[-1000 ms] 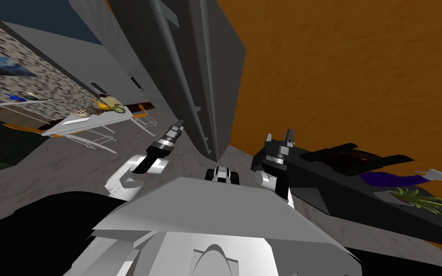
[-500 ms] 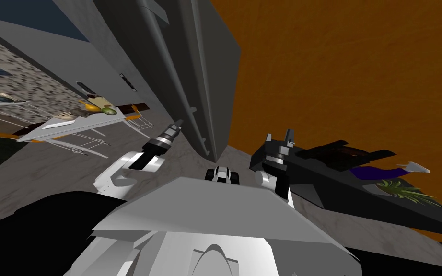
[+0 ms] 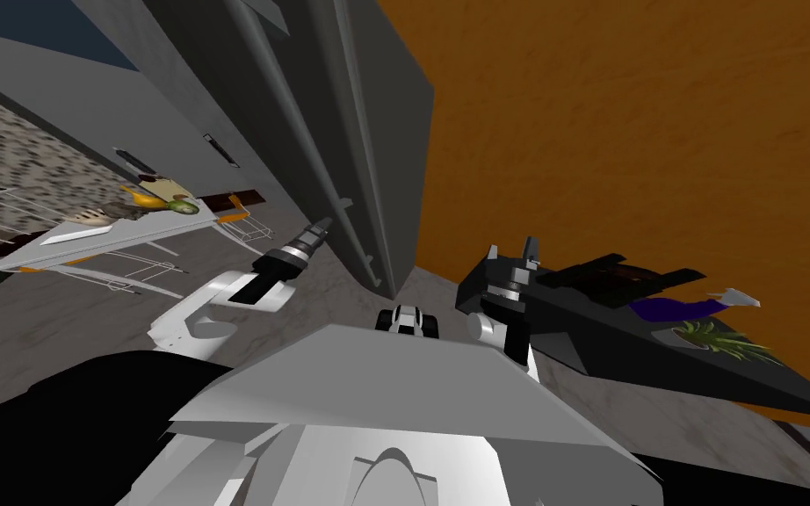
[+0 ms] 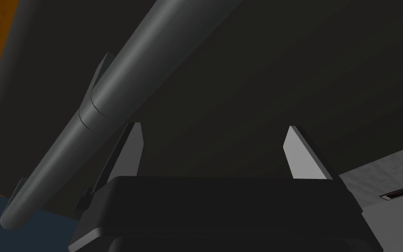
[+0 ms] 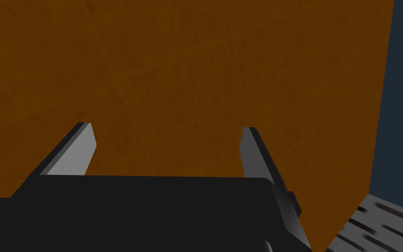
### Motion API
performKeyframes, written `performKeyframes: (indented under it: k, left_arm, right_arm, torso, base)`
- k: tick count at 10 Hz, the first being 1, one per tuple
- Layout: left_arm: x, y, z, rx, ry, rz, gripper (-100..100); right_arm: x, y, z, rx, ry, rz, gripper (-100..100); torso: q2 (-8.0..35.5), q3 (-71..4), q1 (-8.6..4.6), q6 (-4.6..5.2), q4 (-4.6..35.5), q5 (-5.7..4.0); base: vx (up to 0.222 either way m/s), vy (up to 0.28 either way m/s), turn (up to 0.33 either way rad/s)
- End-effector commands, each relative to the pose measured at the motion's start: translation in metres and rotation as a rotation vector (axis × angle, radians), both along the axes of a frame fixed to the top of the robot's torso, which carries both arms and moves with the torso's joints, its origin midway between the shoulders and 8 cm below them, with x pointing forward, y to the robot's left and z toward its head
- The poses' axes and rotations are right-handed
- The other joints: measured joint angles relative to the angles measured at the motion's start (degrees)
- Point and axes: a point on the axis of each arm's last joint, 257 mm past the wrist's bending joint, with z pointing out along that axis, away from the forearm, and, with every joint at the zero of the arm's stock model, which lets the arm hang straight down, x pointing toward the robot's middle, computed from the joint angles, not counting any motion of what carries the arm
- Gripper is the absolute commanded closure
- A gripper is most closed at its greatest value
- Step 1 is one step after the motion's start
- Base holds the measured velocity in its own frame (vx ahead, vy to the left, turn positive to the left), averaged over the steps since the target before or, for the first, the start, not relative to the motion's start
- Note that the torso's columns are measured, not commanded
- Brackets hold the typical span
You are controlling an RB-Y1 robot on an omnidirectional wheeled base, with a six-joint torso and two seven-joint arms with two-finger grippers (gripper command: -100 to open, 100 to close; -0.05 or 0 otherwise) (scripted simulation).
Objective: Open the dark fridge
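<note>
Left gripper point(image 4: 214, 127) was open, just beside the fridge handle point(image 4: 122, 83); needed centring on it before closing. Right gripper point(image 5: 165, 126) was open too.

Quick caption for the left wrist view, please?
Open left gripper facing the dark fridge door, its grey bar handle beside one finger, not yet between them.

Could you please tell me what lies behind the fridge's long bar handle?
Behind the grey handle is the fridge's dark door. The door covers whatever is inside. The open left claw is not yet around the handle.
</note>
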Motion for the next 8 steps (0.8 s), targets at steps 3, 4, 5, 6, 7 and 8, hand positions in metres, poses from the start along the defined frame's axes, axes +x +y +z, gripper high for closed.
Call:
performKeyframes:
  k: [3, 4, 5, 6, 7, 8]
  left_arm:
    - [0.004, 0.005, 0.014, 0.061, 0.033, 0.035, -100]
    - [0.004, 0.003, 0.019, 0.074, 0.034, 0.035, -100]
    - [0.004, -0.002, 0.024, 0.085, 0.034, 0.031, -100]
    - [0.003, -0.007, 0.029, 0.095, 0.031, 0.024, -100]
    - [0.001, -0.014, 0.033, 0.103, 0.027, 0.014, -100]
    - [-0.001, -0.021, 0.038, 0.11, 0.022, 0.002, -100]
  right_arm:
    - [0.0, 0.0, 0.0, 0.0, 0.0, 0.0, 0]
    - [0.0, 0.0, 0.0, 0.0, 0.0, 0.0, 0]
    - [0.0, 0.0, 0.0, 0.0, 0.0, 0.0, 0]
    - [0.0, 0.0, 0.0, 0.0, 0.0, 0.0, 0]
    - [0.0, 0.0, 0.0, 0.0, 0.0, 0.0, 0]
    - [0.0, 0.0, 0.0, 0.0, 0.0, 0.0, 0]
  torso:
    - [-0.1, -0.1, -0.06, 0.14, 0.0, -0.07]
    - [-0.3, -0.2, -0.17, 0.24, 0.0, -0.15]
    - [-0.4, -0.4, -0.35, 0.34, 0.0, -0.26]
    - [-0.5, -0.4, -0.55, 0.45, 0.0, -0.39]
    - [-0.5, -0.5, -0.74, 0.56, 0.0, -0.5]
    - [-0.5, -0.5, -0.98, 0.63, 0.1, -0.62]
  base:
    - [0.02, -0.01, -0.076]
    - [0.015, -0.004, -0.059]
    - [0.011, -0.001, -0.048]
    - [0.004, 0.005, -0.042]
    - [0.012, -0.002, -0.016]
    - [0.015, -0.001, -0.003]
